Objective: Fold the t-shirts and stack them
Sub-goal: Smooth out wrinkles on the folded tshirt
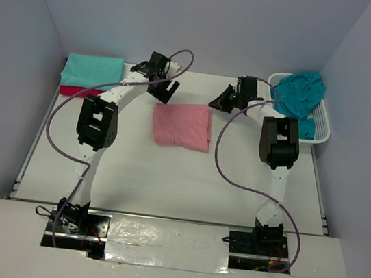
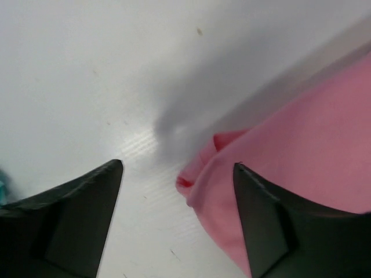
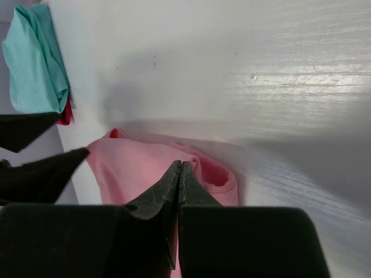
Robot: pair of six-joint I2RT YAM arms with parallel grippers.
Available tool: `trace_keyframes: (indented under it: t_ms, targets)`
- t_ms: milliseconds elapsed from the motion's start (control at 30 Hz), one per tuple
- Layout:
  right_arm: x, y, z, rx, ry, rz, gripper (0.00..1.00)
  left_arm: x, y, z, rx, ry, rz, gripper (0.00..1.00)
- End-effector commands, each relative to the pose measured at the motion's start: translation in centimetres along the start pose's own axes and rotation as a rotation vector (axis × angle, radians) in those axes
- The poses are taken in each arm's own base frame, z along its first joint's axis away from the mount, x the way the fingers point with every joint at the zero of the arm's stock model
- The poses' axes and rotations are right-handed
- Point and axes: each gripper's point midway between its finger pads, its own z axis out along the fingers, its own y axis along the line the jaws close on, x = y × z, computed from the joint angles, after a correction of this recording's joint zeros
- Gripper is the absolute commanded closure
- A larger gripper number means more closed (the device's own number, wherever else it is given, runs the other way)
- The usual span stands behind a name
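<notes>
Pink shirt [image 1: 182, 125] — folded. Left pincer [image 1: 167, 92] spread at its far-left corner; right pincer [image 1: 217, 103] pressed together by its far-right corner. Advice — pinch every layer before carrying.

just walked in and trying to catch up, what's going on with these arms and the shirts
Two robot arms are folding and stacking t-shirts. The salmon pink shirt lies folded mid-table, with both grippers at its far edge: the left gripper is open, and the right gripper is shut, apparently on nothing. A mint shirt already sits on a red shirt in the far left corner. A darker teal shirt is bunched in the white basket on the right.
</notes>
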Motion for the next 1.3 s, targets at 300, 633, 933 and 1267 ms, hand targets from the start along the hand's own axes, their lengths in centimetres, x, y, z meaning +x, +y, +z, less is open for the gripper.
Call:
trace_keyframes:
  t_ms: [300, 633, 933, 1267]
  targets:
    - [1.6, 2.7, -11.4, -0.001, -0.010, -0.127, 0.51, -4.8, 1.0, -12.7, 0.099, -0.179, -0.059, 0.11]
    - [13.1, -1.0, -11.5, 0.045, 0.233, -0.229, 0.52, 9.0, -7.5, -13.0, 0.424, 0.098, -0.096, 0.30]
    - [16.5, -2.4, -10.7, 0.045, 0.319, -0.264, 0.56, 10.2, -9.3, -10.0, 0.429, 0.118, -0.124, 0.29]
    - [17.5, -3.8, -9.9, 0.058, 0.339, -0.248, 0.56, 10.9, -11.1, -8.2, 0.459, 0.132, -0.120, 0.42]
